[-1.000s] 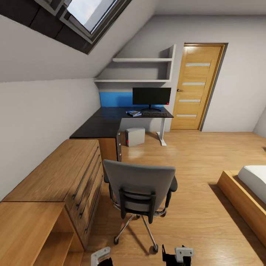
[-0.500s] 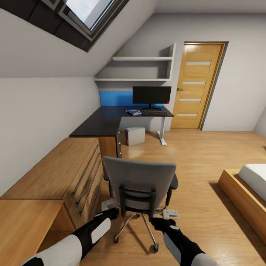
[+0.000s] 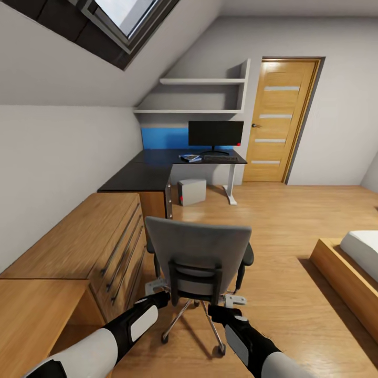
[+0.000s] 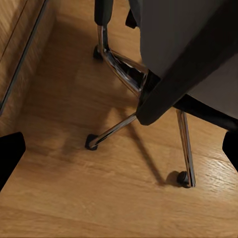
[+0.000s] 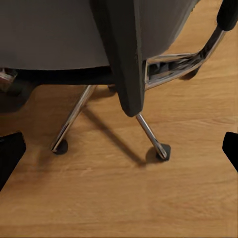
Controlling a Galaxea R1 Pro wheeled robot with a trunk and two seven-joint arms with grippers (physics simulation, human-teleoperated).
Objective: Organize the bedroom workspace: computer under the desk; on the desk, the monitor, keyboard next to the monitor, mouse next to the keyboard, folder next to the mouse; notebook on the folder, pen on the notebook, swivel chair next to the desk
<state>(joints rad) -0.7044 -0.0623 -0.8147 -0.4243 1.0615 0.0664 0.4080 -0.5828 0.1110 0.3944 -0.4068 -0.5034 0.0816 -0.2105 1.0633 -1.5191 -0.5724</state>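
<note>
Flanking the swivel chair point(image 3: 198, 257), a wooden chest point(image 3: 100, 247) and bed point(image 3: 349, 273) are seen; both tools, left tool point(image 3: 155, 287) and right tool point(image 3: 233, 300), are spread open behind its backrest.

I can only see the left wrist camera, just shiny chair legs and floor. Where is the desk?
Observer: Straight ahead, past the chair. The desk is in the far corner.
Operator: Is the monitor on it?
Observer: Yes, the monitor stands on the desk's far end, near the door.
Operator: Where's my other tool?
Observer: The right tool is low behind the chair's right side, open.
</note>
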